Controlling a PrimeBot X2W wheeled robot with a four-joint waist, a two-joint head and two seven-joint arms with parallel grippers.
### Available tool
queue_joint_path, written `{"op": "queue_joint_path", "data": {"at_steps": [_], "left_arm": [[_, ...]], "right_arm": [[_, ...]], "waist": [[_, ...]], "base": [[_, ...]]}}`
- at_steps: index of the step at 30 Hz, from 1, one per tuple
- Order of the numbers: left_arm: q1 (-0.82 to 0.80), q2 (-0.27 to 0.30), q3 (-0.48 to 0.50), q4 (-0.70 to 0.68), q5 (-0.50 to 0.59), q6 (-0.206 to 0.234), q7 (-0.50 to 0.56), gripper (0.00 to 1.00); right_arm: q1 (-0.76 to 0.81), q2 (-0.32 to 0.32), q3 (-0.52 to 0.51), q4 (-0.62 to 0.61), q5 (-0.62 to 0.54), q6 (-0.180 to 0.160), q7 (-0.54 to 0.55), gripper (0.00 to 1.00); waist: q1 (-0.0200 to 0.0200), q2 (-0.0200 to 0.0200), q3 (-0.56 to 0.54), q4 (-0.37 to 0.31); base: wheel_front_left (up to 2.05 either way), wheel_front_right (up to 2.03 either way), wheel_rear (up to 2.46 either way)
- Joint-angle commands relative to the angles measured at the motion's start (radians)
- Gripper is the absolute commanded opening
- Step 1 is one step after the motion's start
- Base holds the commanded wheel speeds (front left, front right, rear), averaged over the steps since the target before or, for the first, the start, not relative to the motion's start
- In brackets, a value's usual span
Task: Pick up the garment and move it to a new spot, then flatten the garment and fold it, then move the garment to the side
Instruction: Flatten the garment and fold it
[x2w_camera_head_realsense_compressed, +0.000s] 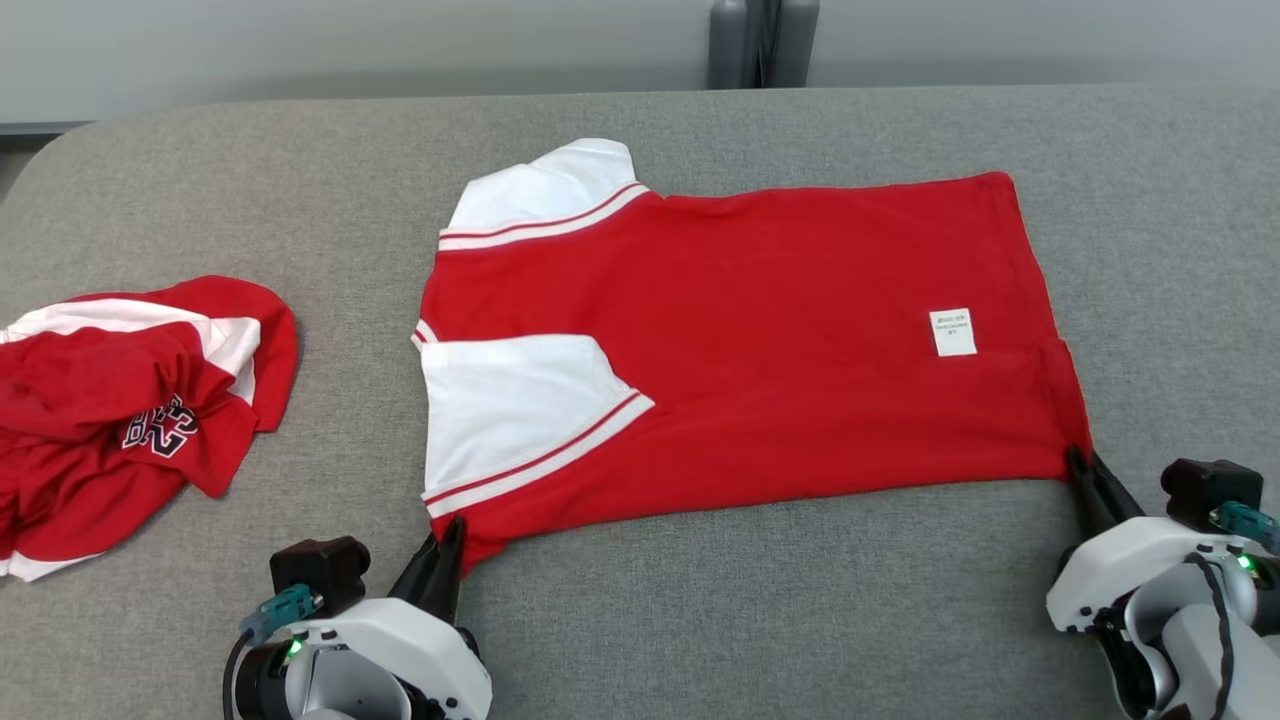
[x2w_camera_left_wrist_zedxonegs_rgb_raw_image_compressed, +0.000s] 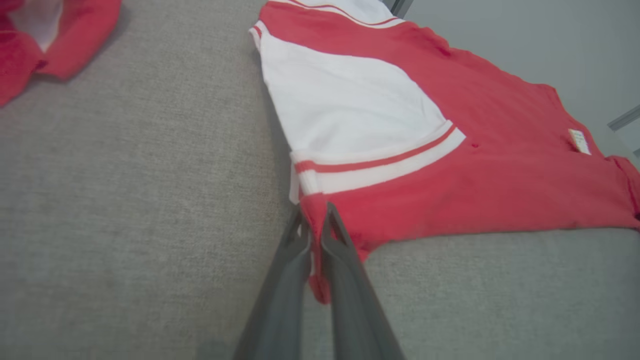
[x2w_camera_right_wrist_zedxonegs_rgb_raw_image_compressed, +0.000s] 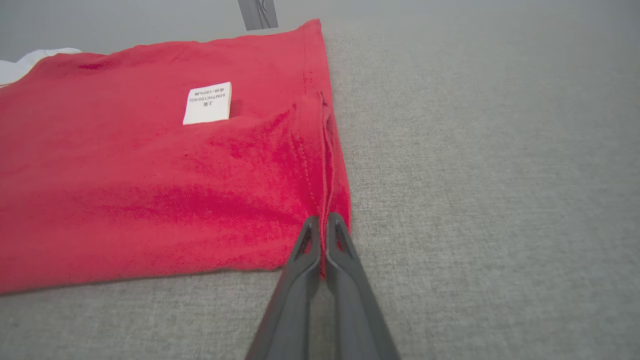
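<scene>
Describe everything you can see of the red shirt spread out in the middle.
The red shirt looks like soft knit and lies flat, shoulders toward the robot's left. Its white sleeves have a red stripe; the nearer lies over the body. A white label sits near the hem. The left gripper and right gripper each pinch a near corner; the rest lies on the grey surface.

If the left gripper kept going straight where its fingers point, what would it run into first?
The left gripper is shut on the near corner of the red garment, so it would likely bunch that cloth, then reach the white sleeve.
</scene>
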Motion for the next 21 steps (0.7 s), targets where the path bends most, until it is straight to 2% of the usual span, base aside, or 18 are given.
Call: {"op": "queue_joint_path", "data": {"at_steps": [1, 10, 17, 21], "left_arm": [[0.006, 0.009, 0.001, -0.006, -0.005, -0.005, 0.001, 0.0], [0.061, 0.046, -0.028, -0.058, 0.001, -0.015, 0.041, 0.0], [0.134, 0.08, -0.048, -0.136, 0.015, 0.004, 0.094, 0.0], [0.18, 0.101, -0.055, -0.161, 0.013, 0.022, 0.134, 0.0]], "right_arm": [[0.012, -0.017, 0.001, 0.003, 0.006, 0.0, -0.004, 0.0], [0.12, -0.08, 0.012, -0.083, 0.055, 0.0, -0.004, 0.0], [0.26, -0.125, 0.031, -0.14, 0.099, 0.0, -0.003, 0.0], [0.345, -0.125, 0.025, -0.183, 0.106, 0.0, -0.001, 0.0]], "waist": [[0.0, 0.0, -0.003, 0.001], [0.0, 0.0, -0.038, 0.017], [0.0, 0.0, -0.064, 0.023], [0.0, 0.0, -0.08, 0.016]], "base": [[0.0, 0.0, 0.0], [0.0, 0.0, 0.0], [0.0, 0.0, 0.0], [0.0, 0.0, 0.0]]}}
